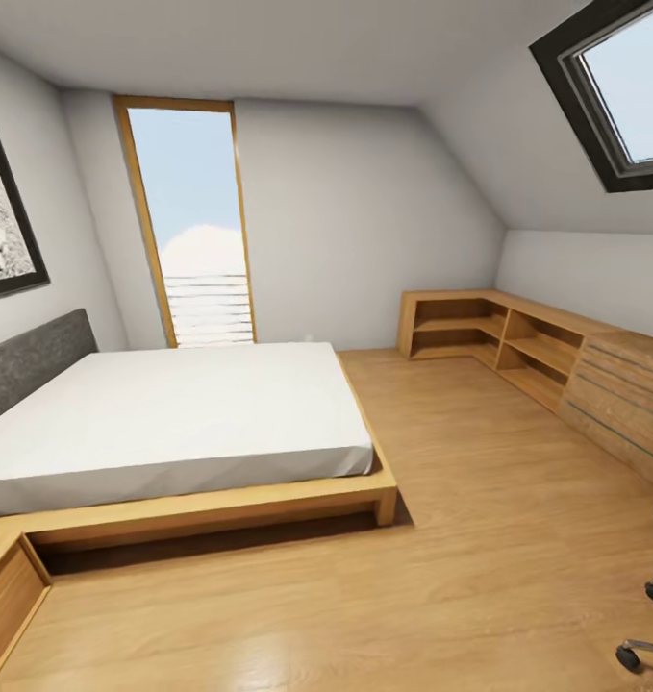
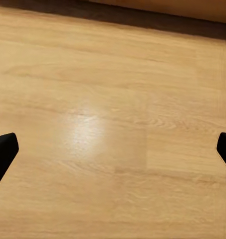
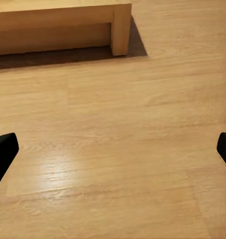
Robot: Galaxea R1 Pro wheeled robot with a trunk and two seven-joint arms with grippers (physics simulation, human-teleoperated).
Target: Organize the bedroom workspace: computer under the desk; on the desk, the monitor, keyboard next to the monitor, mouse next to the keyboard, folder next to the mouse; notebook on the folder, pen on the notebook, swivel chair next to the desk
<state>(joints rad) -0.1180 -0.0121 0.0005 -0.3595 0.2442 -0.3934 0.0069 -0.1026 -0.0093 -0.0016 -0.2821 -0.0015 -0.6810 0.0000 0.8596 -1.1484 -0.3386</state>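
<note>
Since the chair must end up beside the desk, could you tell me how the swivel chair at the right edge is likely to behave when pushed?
The swivel chair shows chrome legs ending in black casters, so it will probably roll readily on the smooth wooden floor. Casters swivel, so it may veer rather than track straight. Its seat and back are out of frame, so weight and tipping cannot be judged.

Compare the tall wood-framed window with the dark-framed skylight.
The tall narrow window with a light wooden frame stands upright in the far wall and reaches the floor; the black-framed skylight sits tilted in the sloped ceiling, cut off by the picture's edge. Both show pale blue sky.
</note>
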